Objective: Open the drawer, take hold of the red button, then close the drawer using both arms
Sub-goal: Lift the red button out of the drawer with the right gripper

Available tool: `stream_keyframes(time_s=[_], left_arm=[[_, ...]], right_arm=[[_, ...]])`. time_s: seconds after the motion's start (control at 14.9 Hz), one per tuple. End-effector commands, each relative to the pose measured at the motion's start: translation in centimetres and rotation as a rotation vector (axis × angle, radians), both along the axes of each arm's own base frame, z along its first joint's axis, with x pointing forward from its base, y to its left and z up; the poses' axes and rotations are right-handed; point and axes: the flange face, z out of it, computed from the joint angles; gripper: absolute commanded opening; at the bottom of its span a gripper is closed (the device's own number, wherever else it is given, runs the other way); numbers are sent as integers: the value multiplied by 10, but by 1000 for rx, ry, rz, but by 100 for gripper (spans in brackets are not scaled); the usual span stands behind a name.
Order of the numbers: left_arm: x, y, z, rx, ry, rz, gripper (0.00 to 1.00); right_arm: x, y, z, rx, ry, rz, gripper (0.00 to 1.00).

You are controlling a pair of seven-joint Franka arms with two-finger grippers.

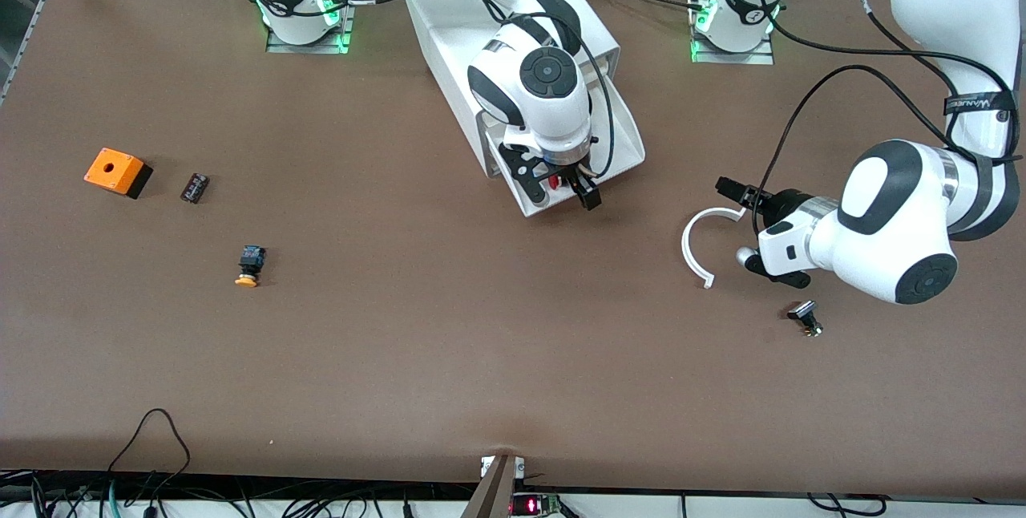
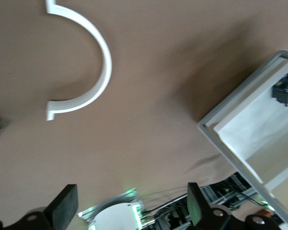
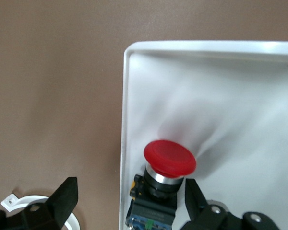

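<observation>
The white cabinet [image 1: 449, 29] lies at the table's middle, near the arms' bases. Its drawer [image 1: 632, 143] is pulled out toward the front camera. The red-capped button [image 1: 553, 180] lies in the drawer beside a side wall. In the right wrist view the button [image 3: 169, 160] shows its red cap, black body and bluish rear on the drawer's floor [image 3: 230, 96]. My right gripper [image 1: 561, 188] is open over it; the button sits between its fingertips [image 3: 194, 199], untouched. My left gripper [image 1: 739, 223] is open and empty, high over the table, well to the side of the drawer [image 2: 240, 139].
A white C-shaped arc [image 1: 694, 244] lies by my left gripper, and a small black and metal part [image 1: 805, 317] lies nearer the front camera. Toward the right arm's end lie an orange box with a hole [image 1: 117, 171], a small black piece [image 1: 195, 187] and an orange-capped button [image 1: 250, 265].
</observation>
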Motion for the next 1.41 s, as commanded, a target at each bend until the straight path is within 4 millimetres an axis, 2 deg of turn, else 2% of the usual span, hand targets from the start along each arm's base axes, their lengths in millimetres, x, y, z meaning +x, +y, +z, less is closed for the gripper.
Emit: stream_keyframes(time_s=[0.0,0.07,0.2,0.34,0.54,0.67,0.94,1.01,1.14,1.21,1.34], left_arm=[[-2,18,28,147,-55,-36,100],[-2,23,39,187,-82,-44,100],[-1,37,51,209,-104,-25,100],[-1,41,56,207,-111,-16,100],[-1,41,58,208,-118,-16,100],[5,44,81,215,-168,-7,100],[9,51,89,236,-193,-20,100],[13,52,93,239,-208,-16,100],[24,54,88,238,-216,-6,100],[25,55,87,239,-215,-6,100],[24,56,88,245,-210,3,100]], right_arm=[[-1,7,5,17,6,-15,65],[-3,8,5,18,10,-14,42],[-5,9,8,21,11,-13,18],[-9,12,12,25,11,-13,0],[-12,10,14,0,30,-9,0],[-13,7,43,11,15,-5,0],[4,-11,84,37,-45,78,0],[16,-22,89,42,-55,96,0],[43,-54,110,42,-83,163,0],[55,-71,114,27,-81,216,0],[87,-116,134,66,-81,312,0]])
